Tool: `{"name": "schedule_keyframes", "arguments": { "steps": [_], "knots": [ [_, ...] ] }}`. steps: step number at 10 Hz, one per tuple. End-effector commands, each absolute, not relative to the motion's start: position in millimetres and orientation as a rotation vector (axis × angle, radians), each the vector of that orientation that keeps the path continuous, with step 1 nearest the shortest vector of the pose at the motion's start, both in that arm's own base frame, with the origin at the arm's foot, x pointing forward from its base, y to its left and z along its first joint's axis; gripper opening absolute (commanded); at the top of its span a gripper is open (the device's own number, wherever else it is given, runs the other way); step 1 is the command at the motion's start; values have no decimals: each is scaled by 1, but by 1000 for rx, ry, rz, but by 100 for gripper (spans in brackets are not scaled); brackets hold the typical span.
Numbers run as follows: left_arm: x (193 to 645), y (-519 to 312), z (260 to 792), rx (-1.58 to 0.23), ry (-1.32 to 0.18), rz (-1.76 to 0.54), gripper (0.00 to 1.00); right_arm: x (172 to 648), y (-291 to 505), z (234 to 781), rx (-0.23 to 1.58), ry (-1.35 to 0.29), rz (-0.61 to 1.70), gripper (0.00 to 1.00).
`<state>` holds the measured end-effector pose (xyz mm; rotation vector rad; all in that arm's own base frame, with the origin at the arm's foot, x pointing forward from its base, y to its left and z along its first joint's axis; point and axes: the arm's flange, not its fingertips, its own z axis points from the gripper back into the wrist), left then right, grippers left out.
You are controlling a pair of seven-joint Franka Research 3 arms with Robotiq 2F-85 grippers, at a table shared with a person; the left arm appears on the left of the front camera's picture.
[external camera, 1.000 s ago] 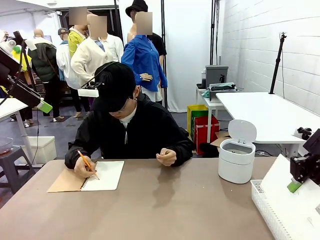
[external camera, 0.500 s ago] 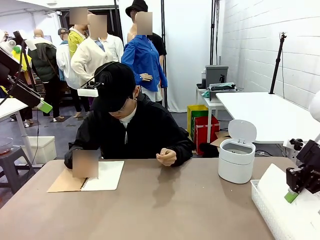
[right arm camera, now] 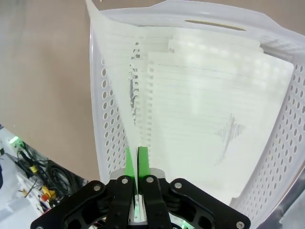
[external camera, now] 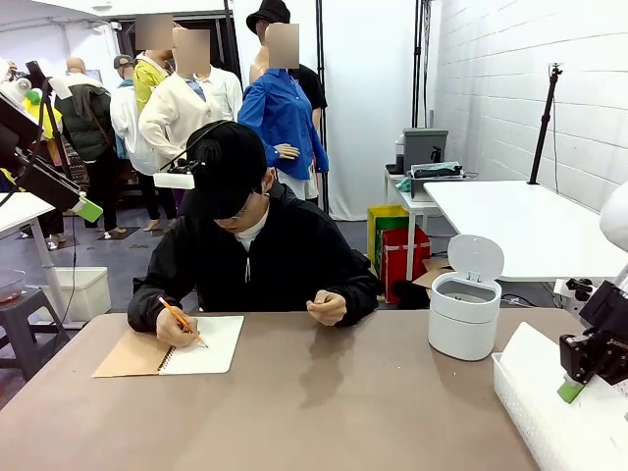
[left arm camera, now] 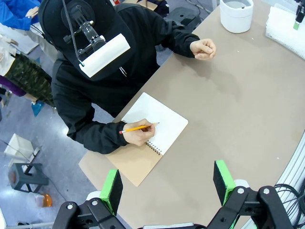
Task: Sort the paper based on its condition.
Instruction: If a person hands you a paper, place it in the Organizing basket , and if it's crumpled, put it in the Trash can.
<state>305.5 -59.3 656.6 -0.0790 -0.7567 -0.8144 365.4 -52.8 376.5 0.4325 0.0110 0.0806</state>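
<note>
My right gripper [external camera: 569, 390] is shut on the lower edge of a flat lined sheet of paper [external camera: 533, 358] and hangs over the white basket [external camera: 520, 417] at the table's right front corner. In the right wrist view the green pads of the right gripper [right arm camera: 136, 161] pinch that sheet [right arm camera: 112, 43], which curves up along the basket's perforated wall [right arm camera: 107, 143]. Several flat lined sheets [right arm camera: 205, 119] lie inside the basket. My left gripper [left arm camera: 167, 186] is open with nothing between its fingers, high above the table near the person's notebook [left arm camera: 157, 121].
A person across the table writes in a spiral notebook [external camera: 201, 345] with a pencil [external camera: 180, 319], the other hand [external camera: 327, 307] closed on the table. A white lidded bin [external camera: 463, 314] with its lid up stands at the back right. Bare tabletop [external camera: 343, 412] lies between.
My right gripper has come down and slightly left with the sheet, lowering it toward the basket. The person's writing hand has shifted a little on the notebook.
</note>
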Motion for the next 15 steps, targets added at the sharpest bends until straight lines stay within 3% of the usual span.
{"name": "schedule_keyframes", "arguments": {
  "steps": [1, 4, 12, 15],
  "knots": [
    [305, -59, 657, -80, -757, -815, 100, 324, -39, 355, 421, -6, 73, 40],
    [305, -59, 657, -80, -757, -815, 100, 316, -45, 368, 331, -20, 53, 97],
    [305, -59, 657, -80, -757, -815, 100, 303, -51, 434, 138, -174, 80, 100],
    [305, -59, 657, -80, -757, -815, 100, 301, -37, 449, 179, -192, 163, 100]
  ]
}}
